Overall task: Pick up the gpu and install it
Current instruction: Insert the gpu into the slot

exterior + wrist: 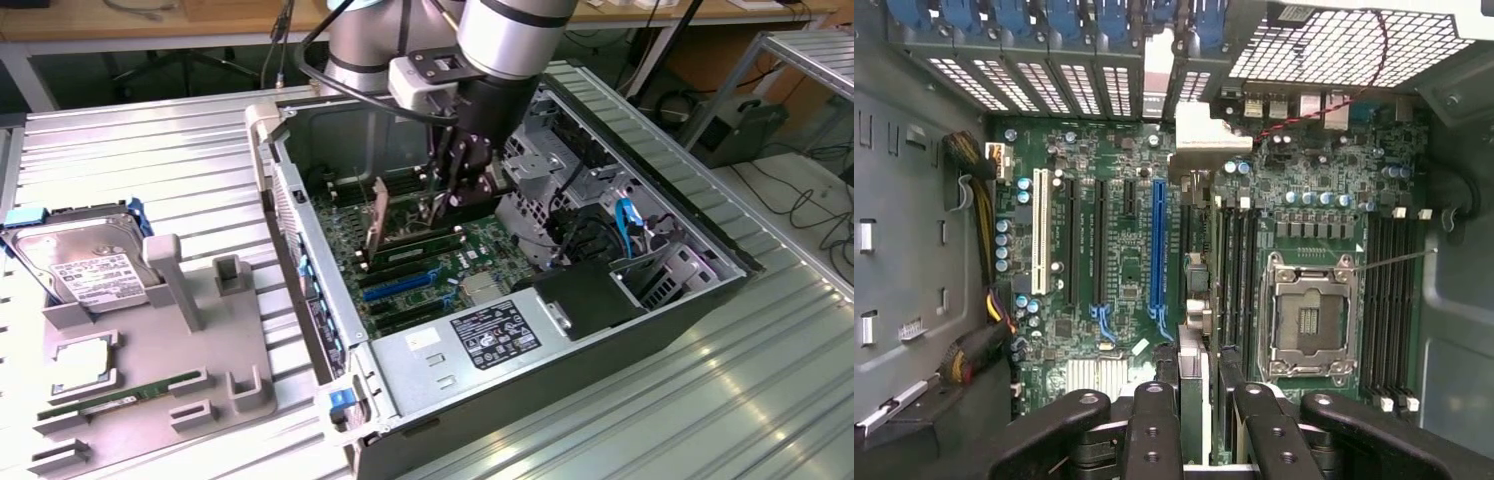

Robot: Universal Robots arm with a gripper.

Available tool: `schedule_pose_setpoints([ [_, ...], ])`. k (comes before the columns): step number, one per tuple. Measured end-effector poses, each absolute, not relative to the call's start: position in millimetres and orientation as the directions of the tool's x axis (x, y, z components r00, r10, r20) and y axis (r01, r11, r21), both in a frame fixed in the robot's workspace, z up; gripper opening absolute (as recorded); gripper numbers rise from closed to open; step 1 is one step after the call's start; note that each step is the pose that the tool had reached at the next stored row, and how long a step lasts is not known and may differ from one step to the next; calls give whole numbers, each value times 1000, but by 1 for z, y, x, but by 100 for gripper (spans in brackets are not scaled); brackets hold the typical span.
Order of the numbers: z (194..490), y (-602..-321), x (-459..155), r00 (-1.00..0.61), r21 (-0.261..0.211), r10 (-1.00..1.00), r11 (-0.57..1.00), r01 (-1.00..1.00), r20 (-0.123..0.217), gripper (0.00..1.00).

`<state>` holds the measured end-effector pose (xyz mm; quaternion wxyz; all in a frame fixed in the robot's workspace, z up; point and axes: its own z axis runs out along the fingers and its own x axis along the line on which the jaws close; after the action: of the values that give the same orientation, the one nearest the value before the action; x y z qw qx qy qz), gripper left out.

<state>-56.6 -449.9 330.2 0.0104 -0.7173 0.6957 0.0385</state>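
Wrist view: end effector [1194, 420] pinches the gpu [1192, 300] edge-on, upright over the motherboard [1124, 270].
Place: inside the open computer case [694, 290], right of the blue slot [1157, 250].
Progress: picked up; seating apparently unfinished.

Green motherboard [1124, 270] with blue [1158, 250] and white [1040, 232] slots; black end effector [1199, 420]; grey tray [147, 380].

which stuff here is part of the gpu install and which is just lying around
Part of the job:
- gpu, standing on edge inside the case, held in the gripper
- open computer case with its motherboard and the blue slot

Just lying about:
- hard drive with white label, on the grey holder tray
- green memory stick on that tray
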Motion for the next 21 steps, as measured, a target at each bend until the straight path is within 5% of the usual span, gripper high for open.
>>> schedule_pose_setpoints([
  [21, 321, -452, -66, 29, 39, -998, -32, -999, -64, 26],
])
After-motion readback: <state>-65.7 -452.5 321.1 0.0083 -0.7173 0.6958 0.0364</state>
